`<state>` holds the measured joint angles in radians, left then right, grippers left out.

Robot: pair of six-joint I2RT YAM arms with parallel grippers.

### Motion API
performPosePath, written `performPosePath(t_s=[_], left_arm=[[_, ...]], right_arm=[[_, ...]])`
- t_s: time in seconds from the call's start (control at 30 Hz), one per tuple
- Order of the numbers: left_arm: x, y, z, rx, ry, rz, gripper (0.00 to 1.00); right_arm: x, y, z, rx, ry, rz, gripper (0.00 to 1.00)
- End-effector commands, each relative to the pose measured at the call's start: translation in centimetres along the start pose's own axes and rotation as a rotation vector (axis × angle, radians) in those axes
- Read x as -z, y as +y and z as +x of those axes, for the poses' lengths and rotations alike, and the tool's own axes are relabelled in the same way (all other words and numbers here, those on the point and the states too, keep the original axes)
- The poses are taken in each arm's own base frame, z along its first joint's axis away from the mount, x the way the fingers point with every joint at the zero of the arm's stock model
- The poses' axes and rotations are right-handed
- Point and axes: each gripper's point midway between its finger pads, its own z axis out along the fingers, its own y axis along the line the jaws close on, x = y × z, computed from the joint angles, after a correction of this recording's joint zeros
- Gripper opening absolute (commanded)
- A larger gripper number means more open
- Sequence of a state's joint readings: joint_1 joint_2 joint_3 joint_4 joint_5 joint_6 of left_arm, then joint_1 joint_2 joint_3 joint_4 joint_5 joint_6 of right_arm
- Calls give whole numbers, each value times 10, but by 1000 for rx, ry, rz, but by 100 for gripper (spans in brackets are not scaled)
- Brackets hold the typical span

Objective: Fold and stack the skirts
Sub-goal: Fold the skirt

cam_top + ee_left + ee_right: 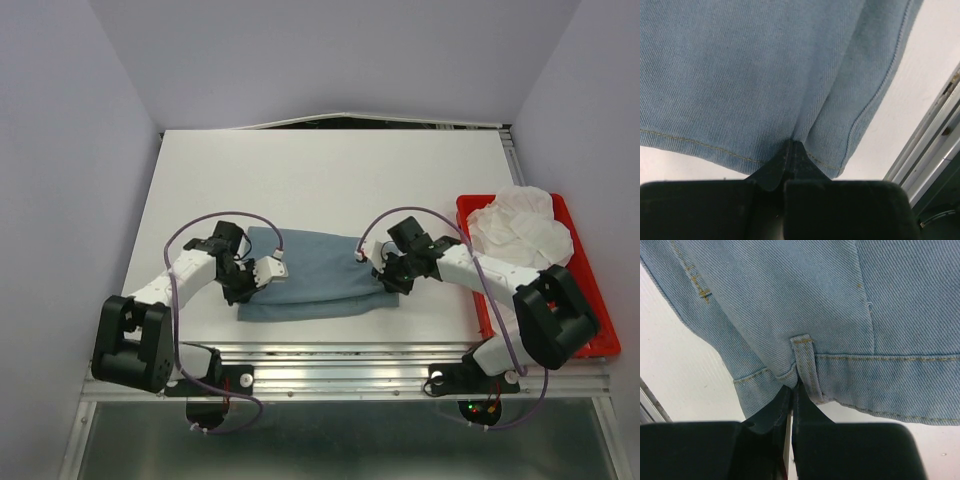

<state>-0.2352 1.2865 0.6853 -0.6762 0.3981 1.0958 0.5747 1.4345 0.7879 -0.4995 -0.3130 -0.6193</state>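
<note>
Lying flat, denim skirt (320,275) toward six o'clock on white table (330,170), left gripper (791,148) pinched tight on its nine o'clock hem, right gripper (791,390) clamped on its three o'clock waistband beside a belt loop (802,347), red tray (592,312) beyond at three o'clock.

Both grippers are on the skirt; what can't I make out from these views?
Wrist views: how many layers the left gripper and right gripper pinch, hidden inside closed fingertips.
Top external: skirt edges under both arms; red tray near end behind the right arm.
</note>
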Motion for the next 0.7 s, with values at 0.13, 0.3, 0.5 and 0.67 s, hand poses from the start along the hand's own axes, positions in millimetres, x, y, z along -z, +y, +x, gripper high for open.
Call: performPosePath(t_s=[0.13,0.3,0.5,0.67], left_arm=[[-5,61,-29,105,-16,-98,0],[16,108,-52,118,-33,-182,0],[73,125,-68,56,-45,-245,0],[101,112,-71,6,-48,-269,0]], right_arm=[[-18,-45,-17,-40,29,138,1],[-9,-69,-42,-52,-12,200,1],[40,-91,-86,13,-95,291,1],[60,-74,-95,9,-113,222,1]])
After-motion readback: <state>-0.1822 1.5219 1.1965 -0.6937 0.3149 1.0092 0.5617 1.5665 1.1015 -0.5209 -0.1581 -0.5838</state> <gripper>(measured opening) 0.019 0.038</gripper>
